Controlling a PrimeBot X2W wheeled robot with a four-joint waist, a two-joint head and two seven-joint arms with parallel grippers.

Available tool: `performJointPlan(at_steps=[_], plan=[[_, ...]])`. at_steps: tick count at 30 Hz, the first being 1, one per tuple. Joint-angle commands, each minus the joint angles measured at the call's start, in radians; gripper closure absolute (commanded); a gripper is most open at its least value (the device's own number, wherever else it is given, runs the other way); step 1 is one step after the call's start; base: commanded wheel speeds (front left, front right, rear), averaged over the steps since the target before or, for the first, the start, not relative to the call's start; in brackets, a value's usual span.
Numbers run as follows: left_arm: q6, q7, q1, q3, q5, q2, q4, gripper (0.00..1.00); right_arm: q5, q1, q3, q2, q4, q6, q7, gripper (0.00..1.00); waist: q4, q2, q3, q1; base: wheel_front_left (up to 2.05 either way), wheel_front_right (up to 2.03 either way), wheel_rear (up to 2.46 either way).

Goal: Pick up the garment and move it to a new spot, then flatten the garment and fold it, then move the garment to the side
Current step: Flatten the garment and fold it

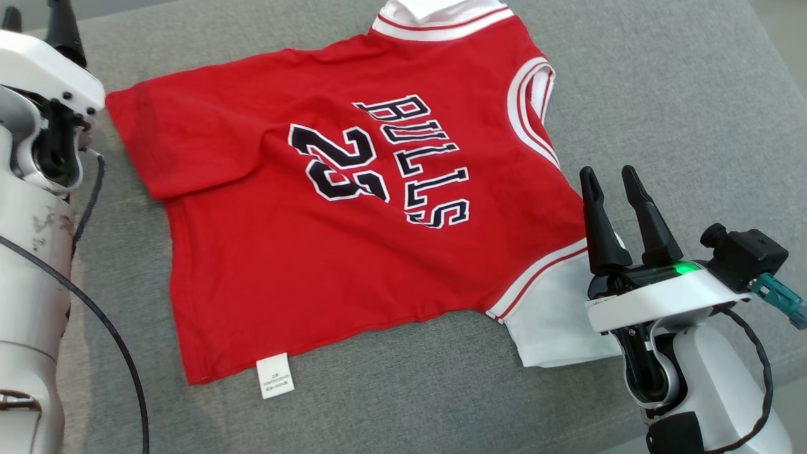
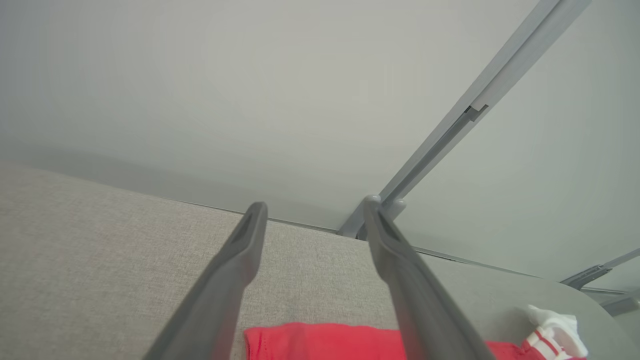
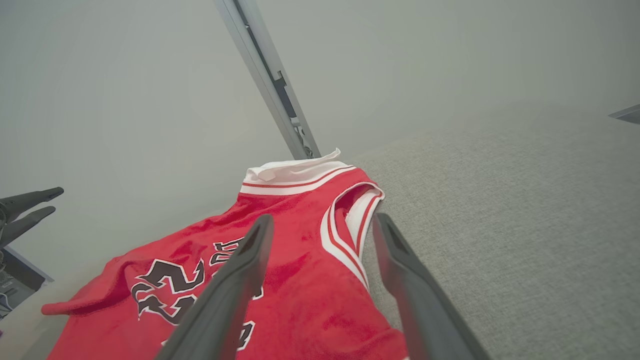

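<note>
Your item: red white-trimmed Bulls jersey (image 1: 252, 284), laid on grey fabric surface (image 1: 662, 94); left pincer (image 2: 315, 202), right pincer (image 1: 609, 170) both spread, empty.

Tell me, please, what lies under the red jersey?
The jersey lies spread on the grey cushion, which shows beside it. Whatever is beneath the cloth is covered and cannot be seen.

My left gripper (image 1: 36, 19) sits at the far left, its two dark fingers spread apart and pointing away from me. My pale left forearm (image 1: 28, 302) runs down the near left edge. My right gripper (image 1: 608, 173) is at the near right, fingers parted and tilted slightly left above its white wrist (image 1: 662, 296).
</note>
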Motion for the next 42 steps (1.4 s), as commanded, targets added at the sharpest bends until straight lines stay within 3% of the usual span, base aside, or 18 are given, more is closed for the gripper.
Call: performJointPlan(at_steps=[1,3,7,13,29,35,42], plan=[[-0.029,-0.033,0.019,-0.012,0.015,-0.004,0.005,0.00,-0.009,0.013,-0.010,-0.005,-0.001,0.000,-0.006,0.00,0.029,0.0000,-0.028,0.0000,0.00,0.00,0.00],[-0.079,-0.092,0.055,-0.027,0.023,-0.016,-0.001,0.00,-0.014,0.026,-0.024,-0.011,-0.009,0.000,-0.006,0.00,0.058,0.0000,-0.061,0.0000,0.00,0.00,0.00],[-0.124,-0.147,0.104,-0.044,0.030,-0.023,-0.019,0.00,-0.019,0.042,-0.039,-0.023,-0.017,0.000,-0.006,0.00,0.092,0.0000,-0.097,0.0000,0.00,0.00,0.00],[-0.149,-0.217,0.240,-0.069,0.062,-0.030,-0.106,0.00,-0.030,0.078,-0.065,-0.055,-0.025,0.000,-0.006,0.00,0.164,0.0000,-0.165,0.0000,0.00,0.00,0.00],[-0.040,-0.233,0.722,-0.081,0.176,-0.139,-0.517,0.00,-0.052,0.150,-0.104,-0.070,-0.048,0.000,0.024,0.00,0.283,0.0000,-0.268,0.0000,0.00,0.00,0.00],[-0.028,-0.230,0.802,-0.106,0.195,-0.157,-0.557,0.00,-0.058,0.157,-0.102,-0.063,-0.055,0.000,0.029,0.00,0.287,0.0000,-0.270,0.0000,0.00,0.00,0.00],[-0.013,-0.090,0.849,-0.185,0.204,-0.170,-0.534,0.00,-0.064,0.160,-0.103,-0.062,-0.052,0.000,0.030,0.00,0.274,0.0000,-0.263,0.0000,0.00,0.00,0.00]])
